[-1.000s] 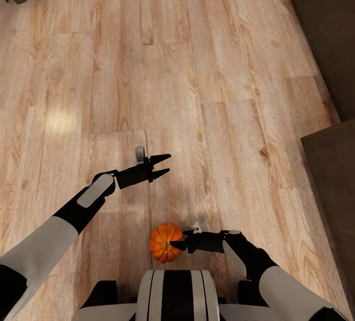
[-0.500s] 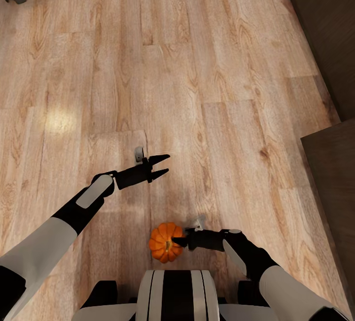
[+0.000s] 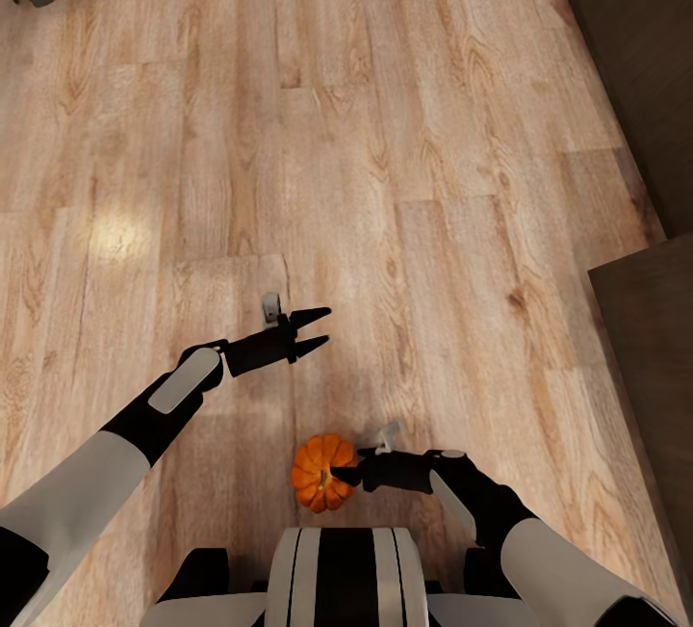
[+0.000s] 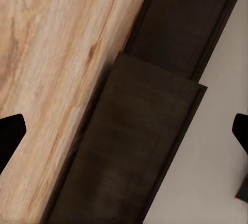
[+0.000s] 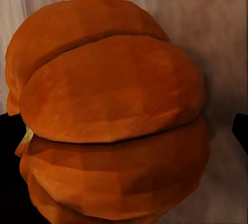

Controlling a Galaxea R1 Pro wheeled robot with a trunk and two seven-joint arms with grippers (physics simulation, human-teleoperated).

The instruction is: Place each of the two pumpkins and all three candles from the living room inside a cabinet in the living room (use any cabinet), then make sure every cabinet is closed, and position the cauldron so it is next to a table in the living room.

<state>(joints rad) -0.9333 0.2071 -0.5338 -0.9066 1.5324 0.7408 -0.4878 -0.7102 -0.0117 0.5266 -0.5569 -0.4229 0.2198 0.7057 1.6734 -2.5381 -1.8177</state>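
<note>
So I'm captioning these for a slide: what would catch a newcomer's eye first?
The orange pumpkin low in the head view, just ahead of the robot's trunk, held at the right gripper. Next, the left gripper with its jaws parted over bare wood floor, and the dark-brown cabinet along the right edge.

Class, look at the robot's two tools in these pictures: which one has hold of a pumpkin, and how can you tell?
The right tool: its fingertips sit on the orange pumpkin near the robot's base. The left tool hangs open over bare wood floor.
</note>
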